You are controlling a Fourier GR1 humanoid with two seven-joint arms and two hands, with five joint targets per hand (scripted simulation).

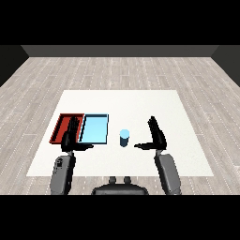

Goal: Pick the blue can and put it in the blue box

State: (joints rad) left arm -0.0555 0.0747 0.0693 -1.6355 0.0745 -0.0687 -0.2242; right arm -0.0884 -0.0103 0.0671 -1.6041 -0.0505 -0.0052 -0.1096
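Bench (140,101) surface is seen as a wide white sheet with much bare room beyond and to the right of the things, and its near edge is run just under both forearms. Two trays are laid side by side at the left, the red tray (61,123) outermost and the blue box (96,126) beside it toward the middle. The left hand (71,136) is held over the red tray's near end with fingers straight and thumb spread, nothing being held. The right hand (157,136) is likewise held spread, fingers pointing up and thumb turned inward, and no object is pinched. The blue can (124,138) is stood upright on the bench, just beside the blue box's right edge and apart from the right hand. The reach step is judged to be in hand, with no grasp yet made. A short sideways approach by the right hand is called for, then a curl round the can, a lift over the tray's low rim, and a short carry leftward.
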